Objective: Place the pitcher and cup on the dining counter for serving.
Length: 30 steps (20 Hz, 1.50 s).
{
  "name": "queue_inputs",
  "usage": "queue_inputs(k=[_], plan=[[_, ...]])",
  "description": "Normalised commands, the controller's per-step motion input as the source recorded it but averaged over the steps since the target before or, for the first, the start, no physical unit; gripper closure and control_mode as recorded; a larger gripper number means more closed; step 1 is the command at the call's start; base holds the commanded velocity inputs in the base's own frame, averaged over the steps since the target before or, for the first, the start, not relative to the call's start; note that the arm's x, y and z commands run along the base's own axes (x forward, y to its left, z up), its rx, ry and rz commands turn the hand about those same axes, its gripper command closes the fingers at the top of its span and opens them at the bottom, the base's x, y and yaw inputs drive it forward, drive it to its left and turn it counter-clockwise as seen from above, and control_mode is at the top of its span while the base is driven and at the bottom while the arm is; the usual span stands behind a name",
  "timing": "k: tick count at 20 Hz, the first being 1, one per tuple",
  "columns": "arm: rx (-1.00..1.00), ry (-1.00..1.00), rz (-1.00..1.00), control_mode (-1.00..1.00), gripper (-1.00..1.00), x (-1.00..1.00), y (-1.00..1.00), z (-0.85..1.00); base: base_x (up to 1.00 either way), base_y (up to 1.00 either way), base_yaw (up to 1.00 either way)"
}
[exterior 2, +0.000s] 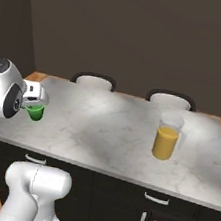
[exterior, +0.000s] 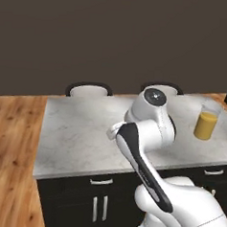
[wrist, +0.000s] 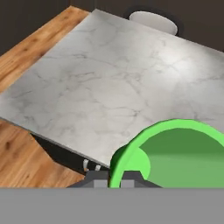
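Pinching the rim of the cup (wrist: 175,153), the gripper (wrist: 114,178) had its jaws drawn nearly together, one finger tip on each side of the green wall, as seen in the hand view. In the right base view the gripper (exterior 2: 34,102) held the cup (exterior 2: 35,112) above the near left part of the dining counter (exterior 2: 109,132); whether its base touched the marble could not be determined. The cup stood roughly upright, open mouth upward.

The hand view showed bare marble of the dining counter (wrist: 109,87) stretching beyond the cup, with wood floor (wrist: 26,144) beside the counter's edge and one chair (wrist: 153,21) at the far side.

The pitcher (exterior 2: 167,135) stood upright on the right part of the counter, well apart from the cup, orange-yellow in its lower body and clear at the rim. In the left base view the pitcher (exterior: 207,120) stood to the right of the arm (exterior: 147,137). Two chairs (exterior 2: 93,81) stood behind the far edge.
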Motion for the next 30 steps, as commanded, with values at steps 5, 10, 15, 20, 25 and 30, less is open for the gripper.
queue_inputs(k=[5,10,15,20,25,30], plan=[[0.00,0.00,0.00,1.00,1.00,0.00,0.00,0.00,0.65,0.00,0.00],[-0.05,0.12,-0.03,-1.00,1.00,0.59,0.03,-0.03,0.11,0.00,0.00],[-0.14,0.22,-0.09,-1.00,1.00,0.93,0.07,-0.20,0.00,0.00,0.00],[-0.08,0.14,-0.02,-1.00,1.00,0.95,-0.12,-0.16,0.00,0.00,0.00],[0.00,0.03,0.01,-1.00,1.00,0.35,-0.38,-0.03,0.00,0.00,0.00],[0.00,0.06,0.04,-1.00,1.00,0.30,-0.20,-0.24,0.00,0.00,0.00]])
